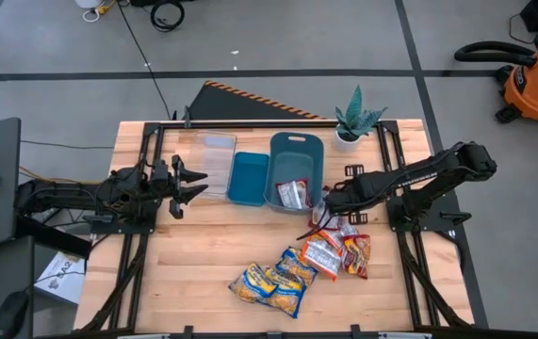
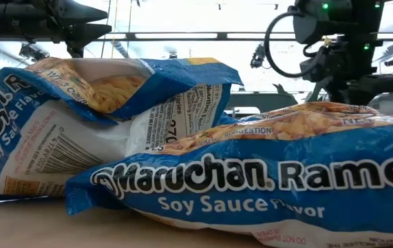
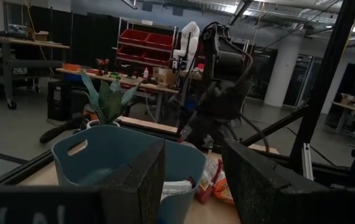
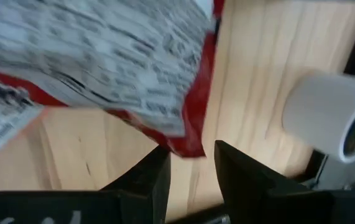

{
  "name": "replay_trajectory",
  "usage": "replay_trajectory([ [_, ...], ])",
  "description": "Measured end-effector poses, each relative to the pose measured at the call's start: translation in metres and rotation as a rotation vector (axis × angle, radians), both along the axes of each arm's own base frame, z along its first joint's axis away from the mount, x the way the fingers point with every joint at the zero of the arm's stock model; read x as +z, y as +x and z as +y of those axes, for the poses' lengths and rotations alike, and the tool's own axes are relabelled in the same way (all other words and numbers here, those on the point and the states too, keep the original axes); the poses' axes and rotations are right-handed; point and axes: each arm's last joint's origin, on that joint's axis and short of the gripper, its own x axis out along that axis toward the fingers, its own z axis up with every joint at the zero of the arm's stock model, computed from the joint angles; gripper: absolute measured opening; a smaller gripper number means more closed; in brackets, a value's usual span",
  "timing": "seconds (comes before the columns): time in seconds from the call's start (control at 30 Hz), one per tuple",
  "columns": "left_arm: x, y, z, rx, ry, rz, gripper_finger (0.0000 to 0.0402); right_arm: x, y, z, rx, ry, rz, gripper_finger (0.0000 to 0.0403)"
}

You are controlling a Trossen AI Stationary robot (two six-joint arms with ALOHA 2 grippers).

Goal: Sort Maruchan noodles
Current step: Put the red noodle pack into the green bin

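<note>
Item: Maruchan noodles, flat crinkly plastic ramen packets, yellow-and-blue (image 1: 270,285) and red-and-white (image 1: 323,252), heaped on the wooden worktop (image 1: 193,273), with one more (image 1: 292,194) in the grey-blue plastic bin (image 1: 296,148). Handling, as judged: light, soft, slippery film over brittle contents; best pinched at a sealed edge. Right gripper (image 4: 191,163), fingers slightly apart, sits just beside a red-and-white packet's corner; left gripper (image 1: 196,180), fingers apart, waits empty by the bins.

Yellow-and-blue noodle packets (image 1: 270,285), teal bin (image 1: 296,151)
</note>
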Motion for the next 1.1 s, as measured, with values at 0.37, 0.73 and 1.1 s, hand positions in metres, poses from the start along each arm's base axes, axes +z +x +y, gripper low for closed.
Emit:
replay_trajectory([
  [0.37,-0.001,0.000,0.000,0.000,-0.001,0.009,0.0167,0.000,0.005,0.001,0.036,0.026,-0.031,0.0054],
  [0.73,-0.001,0.000,0.000,0.000,-0.001,0.010,0.0167,0.017,-0.002,-0.001,-0.092,-0.042,0.008,0.0006],
  [1.1,-0.001,0.000,0.000,0.008,-0.002,0.010,0.0167,0.086,-0.003,-0.007,-0.149,-0.220,-0.256,0.0006],
])
